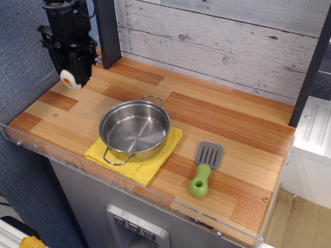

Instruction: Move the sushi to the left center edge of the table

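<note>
One sushi (69, 79) sits clamped between the fingers of the gripper (71, 77), above the far-left part of the table (227, 129); one pot (134, 129) rests on one yellow cloth (147, 168), one spatula (204, 168) lies apart; the arm's top is cut off

Whitewashed plank wall (217, 36), blue textured wall (20, 57)
</note>
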`<action>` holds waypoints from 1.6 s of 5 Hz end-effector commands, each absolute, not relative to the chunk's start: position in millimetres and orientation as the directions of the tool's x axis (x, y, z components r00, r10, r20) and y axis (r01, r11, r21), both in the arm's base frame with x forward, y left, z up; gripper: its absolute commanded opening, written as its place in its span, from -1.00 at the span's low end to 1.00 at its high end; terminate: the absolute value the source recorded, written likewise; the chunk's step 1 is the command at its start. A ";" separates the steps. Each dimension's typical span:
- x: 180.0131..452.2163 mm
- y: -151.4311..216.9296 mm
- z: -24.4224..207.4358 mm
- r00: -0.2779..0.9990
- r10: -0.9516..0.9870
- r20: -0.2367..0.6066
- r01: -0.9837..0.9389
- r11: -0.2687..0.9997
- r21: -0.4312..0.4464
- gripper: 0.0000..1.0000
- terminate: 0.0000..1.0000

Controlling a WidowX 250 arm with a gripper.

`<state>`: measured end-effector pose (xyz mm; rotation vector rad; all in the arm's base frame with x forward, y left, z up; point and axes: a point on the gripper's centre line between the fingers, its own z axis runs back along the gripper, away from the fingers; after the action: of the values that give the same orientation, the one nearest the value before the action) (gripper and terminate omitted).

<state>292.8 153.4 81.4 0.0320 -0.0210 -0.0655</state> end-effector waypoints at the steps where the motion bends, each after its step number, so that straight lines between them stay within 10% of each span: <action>1: 293.3 165.6 82.1 0.998 -0.054 0.026 0.053 0.998 0.045 -1.00 -1.00; 5: 290.9 184.1 62.1 1.000 0.009 -0.021 -0.009 1.000 0.027 -1.00 -1.00; 6: 291.1 183.7 65.8 0.999 0.008 -0.036 -0.007 0.999 0.038 1.00 -1.00; 8: 290.1 171.9 84.5 1.000 -0.003 0.002 0.002 0.997 0.073 1.00 -1.00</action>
<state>289.6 173.5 67.1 0.0408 0.0464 0.0056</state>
